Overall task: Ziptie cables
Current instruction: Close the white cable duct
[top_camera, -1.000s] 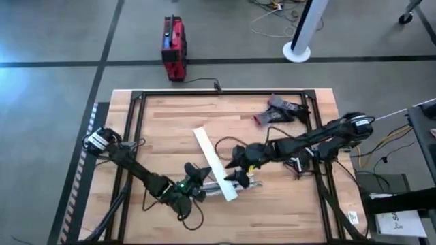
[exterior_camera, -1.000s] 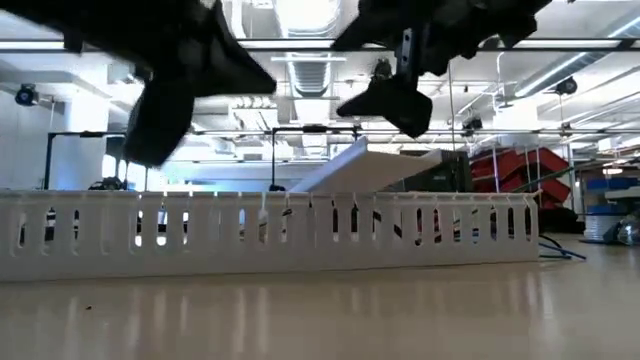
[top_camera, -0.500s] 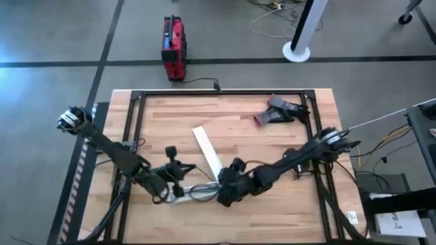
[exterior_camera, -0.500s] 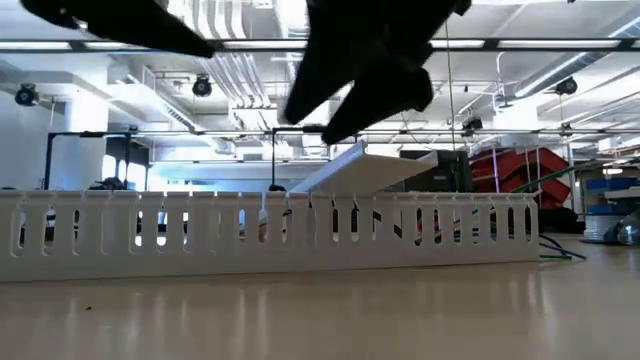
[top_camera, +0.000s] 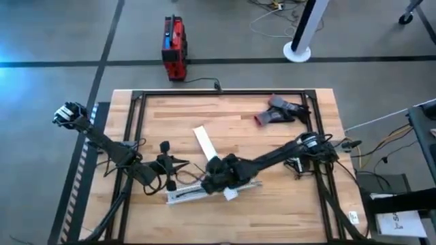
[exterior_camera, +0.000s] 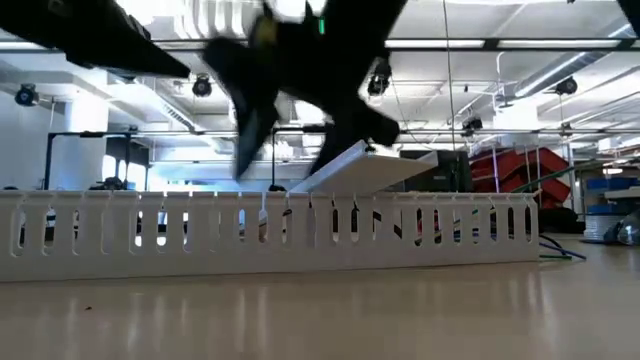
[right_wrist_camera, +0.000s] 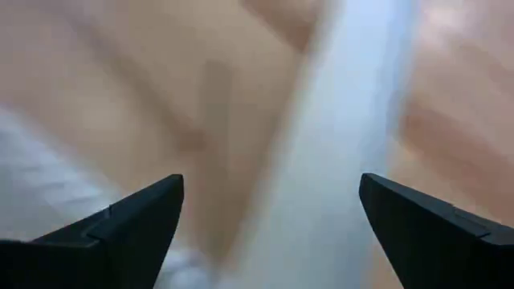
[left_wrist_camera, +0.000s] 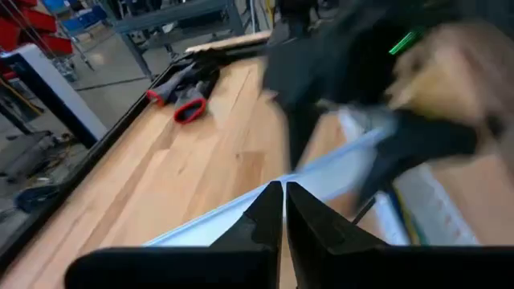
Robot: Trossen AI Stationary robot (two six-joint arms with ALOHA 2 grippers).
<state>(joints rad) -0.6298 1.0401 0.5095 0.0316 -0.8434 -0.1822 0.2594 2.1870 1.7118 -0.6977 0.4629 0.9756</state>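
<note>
White channel just beside right tool (fingers spread).

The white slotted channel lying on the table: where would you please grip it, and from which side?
Probably at a bare end of the channel, from straight above, fingers spanning its narrow width: it lies flat and long, and the right gripper covers its middle.

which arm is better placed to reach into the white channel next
Probably the right. Its hand is open, directly above the smooth white strip, fingers spread either side of it in the wrist view. The left hand is shut and sits beside the channel.
</note>
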